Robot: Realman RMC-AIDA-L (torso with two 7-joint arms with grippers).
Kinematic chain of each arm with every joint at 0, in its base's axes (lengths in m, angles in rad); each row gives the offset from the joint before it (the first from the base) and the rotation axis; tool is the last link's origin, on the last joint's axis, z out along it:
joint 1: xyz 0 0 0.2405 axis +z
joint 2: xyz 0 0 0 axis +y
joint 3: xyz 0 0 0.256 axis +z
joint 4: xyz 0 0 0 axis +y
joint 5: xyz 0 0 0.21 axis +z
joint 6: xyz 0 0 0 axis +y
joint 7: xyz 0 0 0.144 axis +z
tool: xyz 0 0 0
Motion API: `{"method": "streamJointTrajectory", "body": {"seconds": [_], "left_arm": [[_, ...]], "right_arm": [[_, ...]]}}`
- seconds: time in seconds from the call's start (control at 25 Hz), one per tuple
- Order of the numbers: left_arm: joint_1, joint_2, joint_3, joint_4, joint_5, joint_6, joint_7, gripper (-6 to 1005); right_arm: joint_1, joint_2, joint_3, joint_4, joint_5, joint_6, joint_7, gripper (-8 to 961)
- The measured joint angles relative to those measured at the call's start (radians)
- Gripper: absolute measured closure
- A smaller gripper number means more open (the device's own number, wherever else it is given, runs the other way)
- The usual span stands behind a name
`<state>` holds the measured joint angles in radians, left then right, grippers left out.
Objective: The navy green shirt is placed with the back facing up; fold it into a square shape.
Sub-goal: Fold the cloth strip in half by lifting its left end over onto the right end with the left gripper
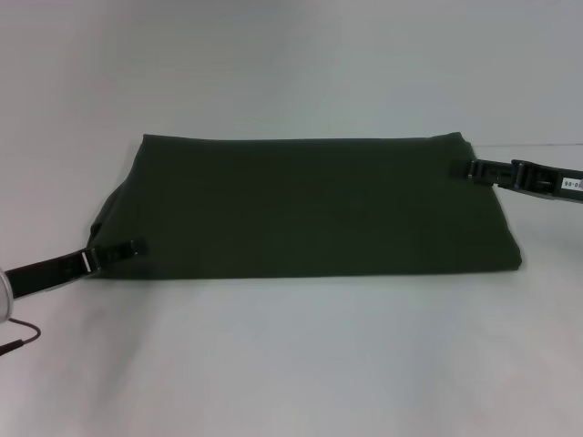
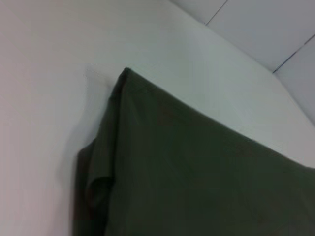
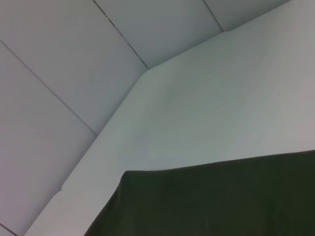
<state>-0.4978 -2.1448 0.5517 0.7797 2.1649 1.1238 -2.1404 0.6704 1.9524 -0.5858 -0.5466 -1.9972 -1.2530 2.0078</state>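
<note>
Dark olive cloth, the shirt [image 1: 305, 205] lies folded into a wide band on the white table [image 1: 291, 364]. The left gripper [image 1: 135, 246] reaches its near left corner, the right gripper [image 1: 458, 168] its far right corner; I cannot tell whether either is clamped.

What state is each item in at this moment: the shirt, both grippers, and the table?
navy green shirt: already folded into a wide flat rectangle, not yet a square, lying flat on the table.
left gripper: at the shirt's near left corner, touching its edge.
right gripper: at the shirt's far right corner, touching its edge.
table: white surface, carrying the shirt.
</note>
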Motion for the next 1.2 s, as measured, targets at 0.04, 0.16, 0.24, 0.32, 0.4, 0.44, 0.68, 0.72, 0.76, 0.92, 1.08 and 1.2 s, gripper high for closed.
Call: {"method": "streamJointTrajectory", "body": {"seconds": [0.04,0.16,0.24,0.32,0.4,0.44,0.68,0.72,0.76,0.92,1.08,1.2], "left_arm": [[0.000,0.000,0.000,0.000,0.001,-0.003,-0.001,167],[0.000,0.001,-0.001,-0.002,0.003,-0.010,-0.002,166],[-0.001,0.002,-0.001,-0.004,0.004,-0.020,-0.002,167],[-0.001,0.000,-0.001,-0.007,0.003,-0.041,-0.003,168],[-0.001,-0.002,-0.001,-0.012,-0.002,-0.058,-0.003,168],[-0.001,-0.002,-0.001,-0.017,-0.007,-0.063,-0.002,168],[-0.004,0.000,-0.002,-0.017,-0.012,-0.049,-0.002,167],[-0.005,0.001,-0.005,-0.014,-0.010,-0.038,-0.006,166],[-0.006,0.003,-0.011,-0.010,-0.005,-0.019,-0.012,166],[-0.015,0.015,-0.034,-0.006,0.030,0.027,-0.062,168],[-0.029,0.025,-0.050,-0.021,0.062,0.035,-0.144,167],[-0.037,0.029,-0.051,-0.038,0.074,0.029,-0.197,167]], "right_arm": [[0.000,0.000,0.000,0.000,0.000,0.000,0.000,177],[-0.001,0.000,0.000,0.000,0.000,0.005,0.000,177],[-0.003,0.000,0.000,0.001,0.000,0.010,0.000,177],[-0.005,0.000,0.000,0.001,0.000,0.018,0.000,177],[-0.005,0.000,0.000,0.001,-0.001,0.024,0.000,177],[-0.006,0.000,0.000,0.001,-0.001,0.028,0.000,177],[-0.007,0.000,-0.006,0.002,-0.002,0.040,0.000,178],[-0.008,0.000,-0.006,0.002,-0.002,0.041,0.000,178],[-0.008,0.000,-0.006,0.002,-0.002,0.042,0.000,178],[-0.008,0.000,-0.006,0.002,-0.002,0.043,0.004,178],[-0.009,-0.001,-0.006,0.002,-0.002,0.043,0.007,178],[-0.009,-0.001,-0.006,0.002,-0.002,0.043,0.009,178]]}}
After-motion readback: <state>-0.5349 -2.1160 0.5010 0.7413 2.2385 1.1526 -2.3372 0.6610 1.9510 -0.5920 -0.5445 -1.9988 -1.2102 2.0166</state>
